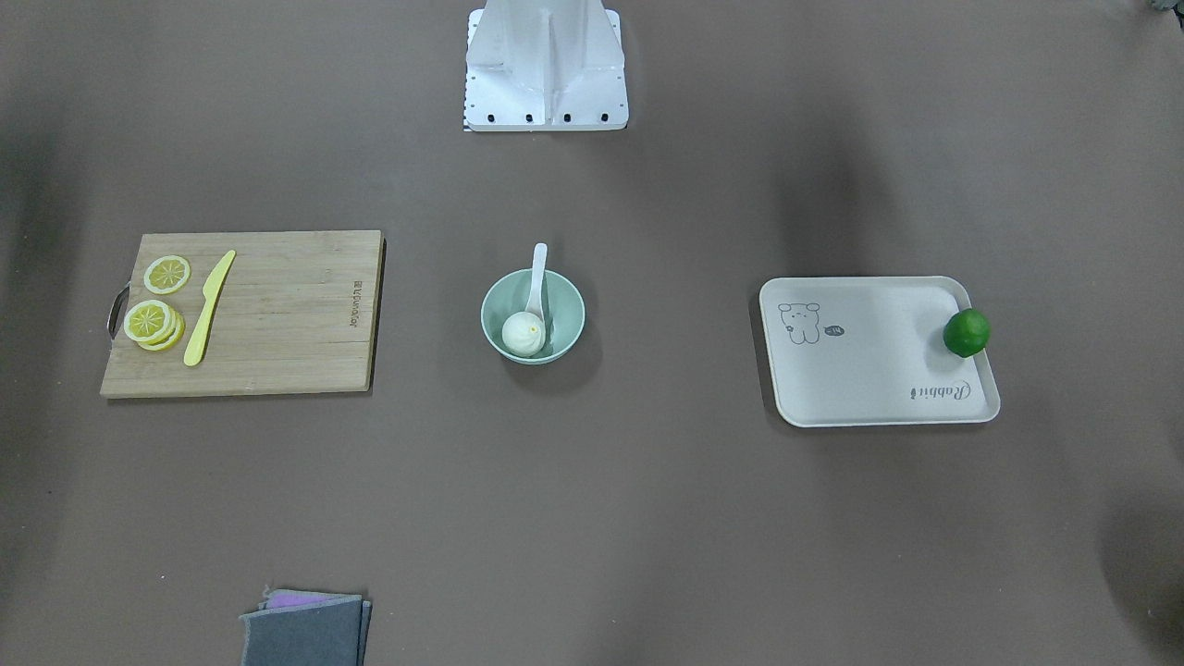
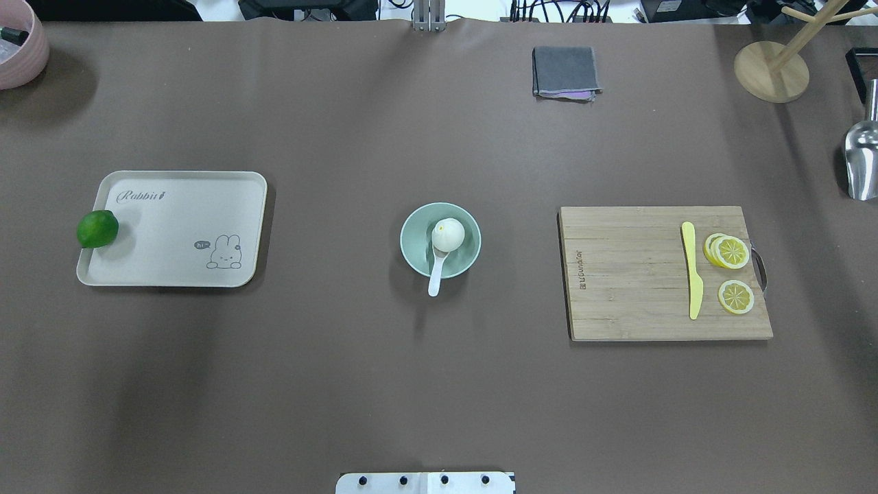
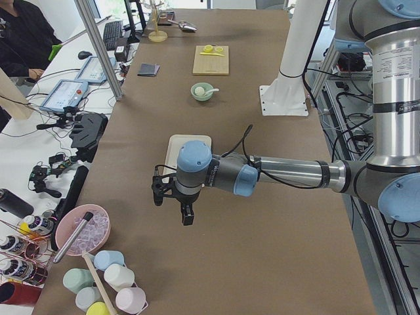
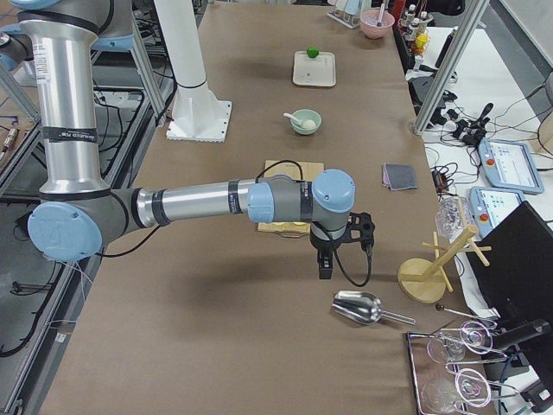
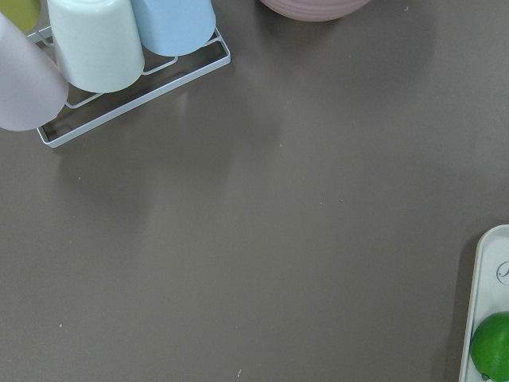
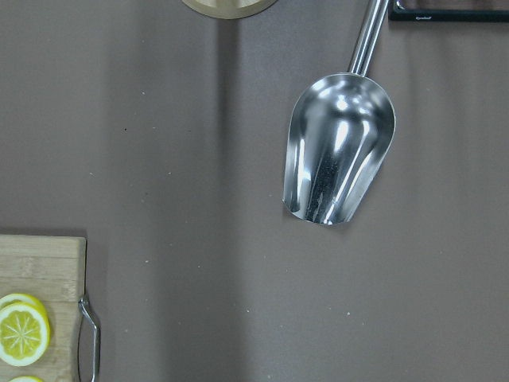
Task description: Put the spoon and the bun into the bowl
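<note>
The pale mint-green bowl (image 1: 565,313) stands at the table's middle, also in the overhead view (image 2: 417,241). The white bun (image 1: 524,334) lies inside it (image 2: 448,234). The white spoon (image 1: 536,276) rests with its scoop in the bowl and its handle over the rim toward the robot (image 2: 435,273). My left gripper (image 3: 172,202) hangs over the table far out at the left end. My right gripper (image 4: 326,264) hangs far out at the right end. Both show only in the side views, and both are open.
A beige tray (image 2: 178,233) with a green lime (image 2: 97,228) lies on the left. A wooden cutting board (image 2: 631,274) holds a yellow knife (image 2: 693,269) and lemon slices (image 2: 731,252). A folded grey cloth (image 2: 564,71), a steel scoop (image 6: 339,159), a pink bowl (image 2: 20,48) and cups (image 5: 95,40) stand at the edges.
</note>
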